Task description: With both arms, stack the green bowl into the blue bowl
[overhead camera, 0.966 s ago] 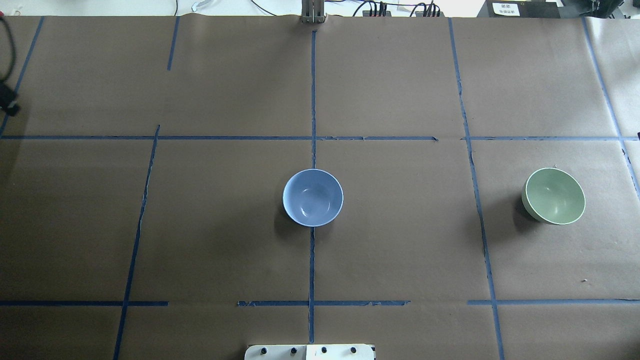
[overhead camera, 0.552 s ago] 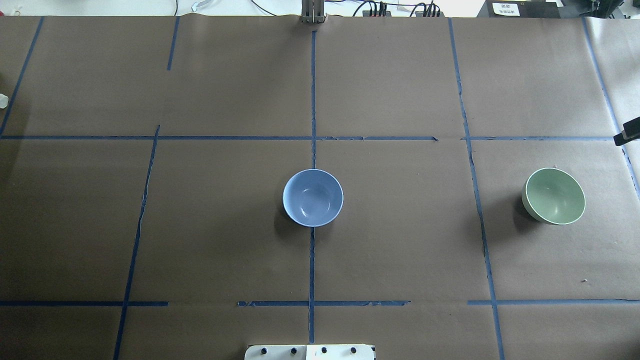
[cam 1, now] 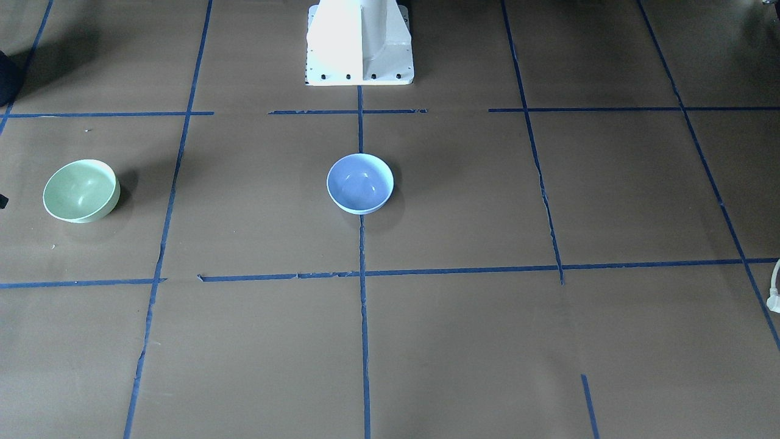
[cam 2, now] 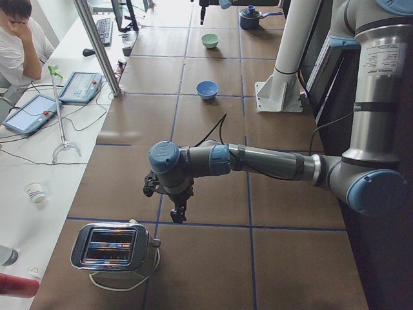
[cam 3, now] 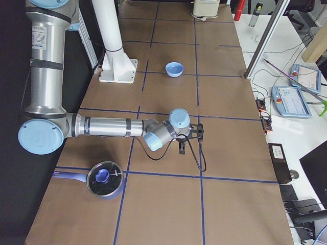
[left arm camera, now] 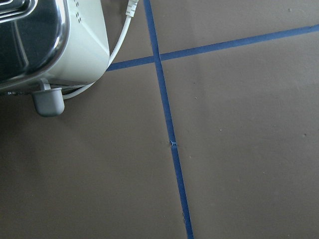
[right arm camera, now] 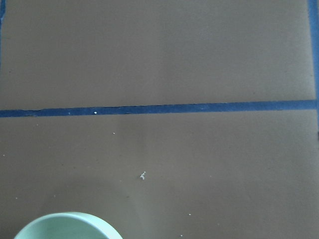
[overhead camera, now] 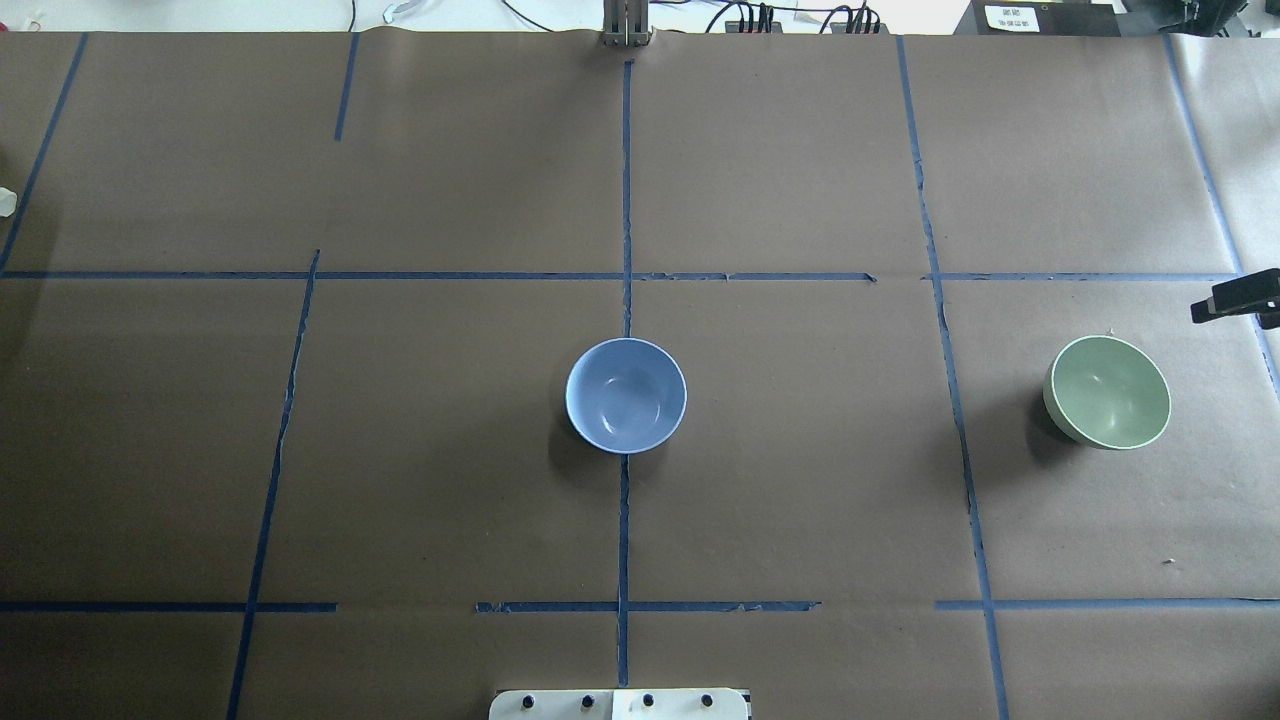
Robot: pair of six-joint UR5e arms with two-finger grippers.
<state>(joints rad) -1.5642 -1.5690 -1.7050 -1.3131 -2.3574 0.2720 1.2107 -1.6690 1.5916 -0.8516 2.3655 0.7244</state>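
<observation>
Pre-grasp: both bowls untouched, right arm near green

green bowl sits upright near the table's right edge, blue bowl dead centre, well apart. Right gripper pokes in at the right edge just past the green bowl's far side, not touching; only a sliver shows, so I can't tell if it's spread or closed. Left gripper hangs by the toaster at the left end, state unreadable too. Bowl looks rigid, light and glossy, so likely slippery: I'd pinch the rim wall, one finger inside, one outside, and set down gently in case it's ceramic
</observation>
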